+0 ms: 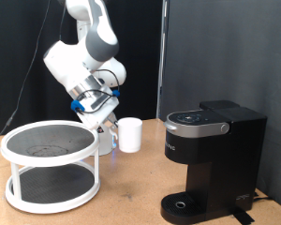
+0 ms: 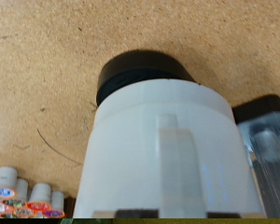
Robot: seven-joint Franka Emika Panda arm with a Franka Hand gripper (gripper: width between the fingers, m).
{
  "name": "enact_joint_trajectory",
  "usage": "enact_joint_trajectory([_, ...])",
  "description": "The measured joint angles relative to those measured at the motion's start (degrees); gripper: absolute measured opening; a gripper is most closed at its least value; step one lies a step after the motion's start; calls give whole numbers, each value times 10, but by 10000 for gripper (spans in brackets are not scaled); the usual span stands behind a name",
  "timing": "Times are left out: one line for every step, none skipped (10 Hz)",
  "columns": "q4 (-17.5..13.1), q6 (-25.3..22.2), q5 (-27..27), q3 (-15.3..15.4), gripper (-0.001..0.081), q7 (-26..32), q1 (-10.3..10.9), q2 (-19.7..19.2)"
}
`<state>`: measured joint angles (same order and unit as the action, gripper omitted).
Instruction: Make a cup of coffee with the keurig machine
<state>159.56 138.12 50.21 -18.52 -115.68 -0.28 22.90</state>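
Observation:
The white cup (image 1: 130, 134) is held up above the wooden table, between the round rack and the keurig machine (image 1: 211, 159). The machine is black, at the exterior view's right, and its lid is down. My gripper (image 1: 106, 129) is raised, holding the cup by its handle, on the cup's left in the exterior view. In the wrist view the cup (image 2: 168, 140) fills the picture, with its handle (image 2: 175, 159) facing the camera and a dark object beyond. One finger (image 2: 266, 159) shows beside the cup. The fingers are closed on the handle.
A white two-tier round rack (image 1: 51, 167) with dark shelves stands at the exterior view's left, close to the arm. Several small pods (image 2: 23, 194) with coloured tops sit on the table (image 2: 47, 84) near the cup. A black curtain hangs behind.

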Motion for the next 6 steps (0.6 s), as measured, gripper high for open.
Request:
enact_joint_trajectory([-3, 19, 20, 0, 3, 17, 12, -25])
enact_joint_trajectory([-7, 32, 40, 1, 3, 34, 23, -50])
enact_joint_trajectory([-13, 44, 65, 1, 3, 55, 33, -74])
enact_joint_trajectory([-20, 52, 90, 1, 3, 76, 42, -97])
enact_joint_trajectory([-29, 58, 114, 1, 3, 95, 49, -119])
enact_joint_trajectory([-39, 65, 136, 4, 3, 109, 54, -140])
